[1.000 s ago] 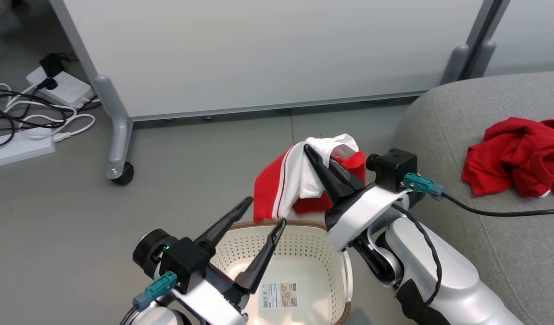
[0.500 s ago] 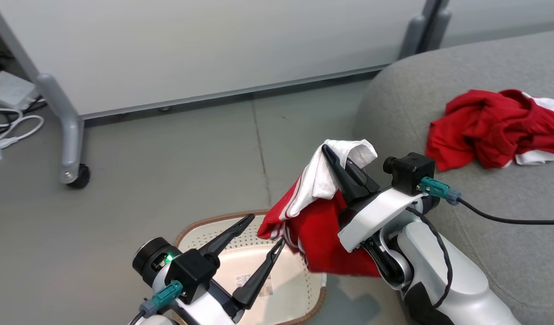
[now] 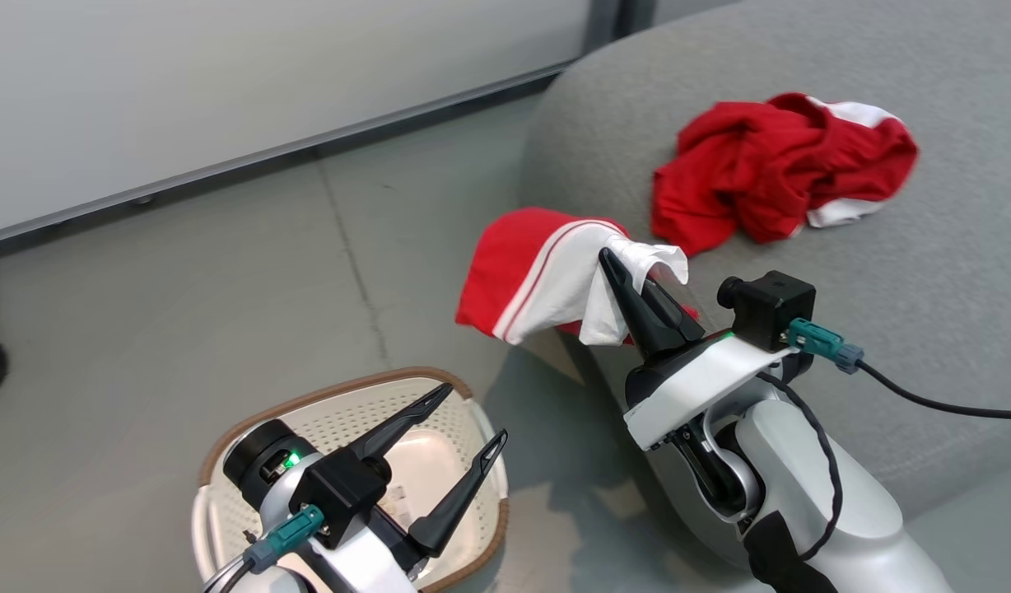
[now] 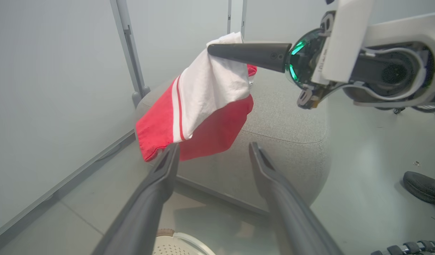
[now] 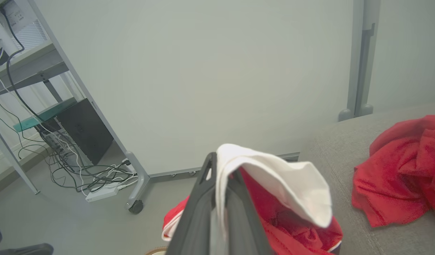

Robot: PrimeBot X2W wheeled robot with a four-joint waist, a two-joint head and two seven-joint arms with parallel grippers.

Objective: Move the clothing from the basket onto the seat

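Head camera looks down from above; wrist cameras close, facing partition (image 5: 203, 71); all share red-white garment (image 3: 547, 280), seat (image 3: 925, 288).

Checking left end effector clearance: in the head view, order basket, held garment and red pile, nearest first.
1. basket, directly below the left end effector.
2. held garment, up to its right.
3. red pile, farther right on the seat.

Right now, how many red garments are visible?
2. The hanging garment is pinched in the right tool by the seat's edge; the crumpled garment lies on the seat. The left tool hides part of the basket.
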